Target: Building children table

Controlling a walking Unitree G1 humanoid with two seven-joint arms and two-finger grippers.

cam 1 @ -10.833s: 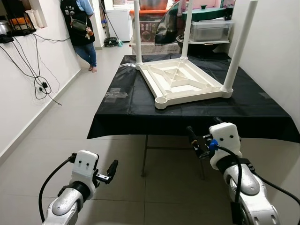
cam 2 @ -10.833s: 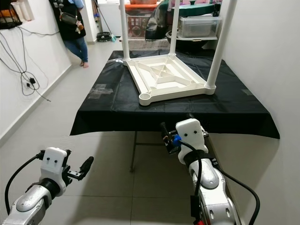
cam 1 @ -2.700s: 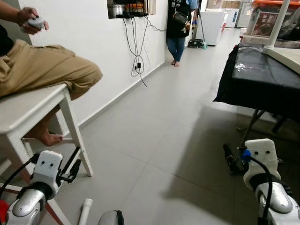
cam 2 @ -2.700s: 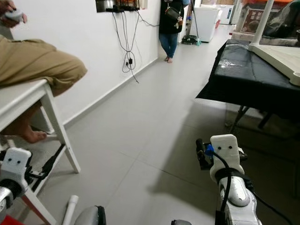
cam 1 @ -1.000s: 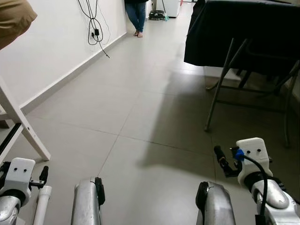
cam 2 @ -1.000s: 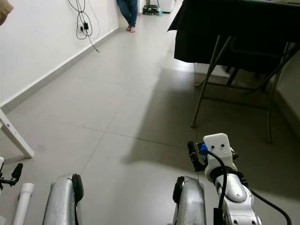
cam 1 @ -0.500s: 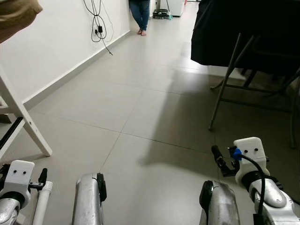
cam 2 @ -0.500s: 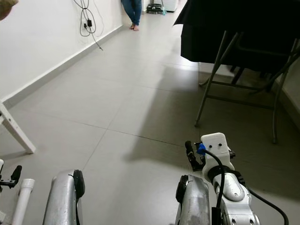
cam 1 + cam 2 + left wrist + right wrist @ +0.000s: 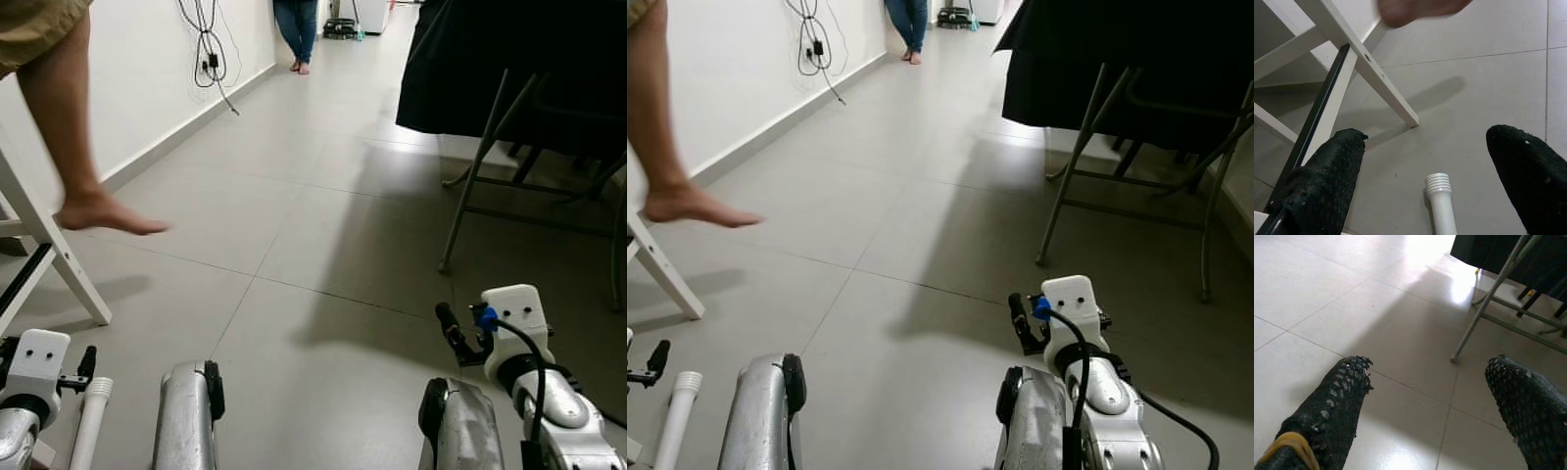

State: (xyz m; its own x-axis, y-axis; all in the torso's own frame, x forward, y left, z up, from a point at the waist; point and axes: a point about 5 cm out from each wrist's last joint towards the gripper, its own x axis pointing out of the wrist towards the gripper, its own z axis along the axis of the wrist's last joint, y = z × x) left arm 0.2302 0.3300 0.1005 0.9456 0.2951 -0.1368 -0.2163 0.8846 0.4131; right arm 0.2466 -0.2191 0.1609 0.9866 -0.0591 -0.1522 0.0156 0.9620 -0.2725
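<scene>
Your left hand (image 9: pixel 1425 161) hangs low at your left side with its fingers (image 9: pixel 1322 181) spread apart, just above the white table leg (image 9: pixel 88 431) lying on the floor tiles (image 9: pixel 323 225). The leg's ribbed end (image 9: pixel 1438 183) sits between the fingers, untouched. Close beside it stands a white stool leg (image 9: pixel 59 259), with a person's bare foot (image 9: pixel 103 213) swinging above. Your right hand (image 9: pixel 1425 396) is also spread, over open tile. To your right, the black-draped bench (image 9: pixel 529 69) edge and its folding frame (image 9: pixel 475 176) bound the wide floor.
</scene>
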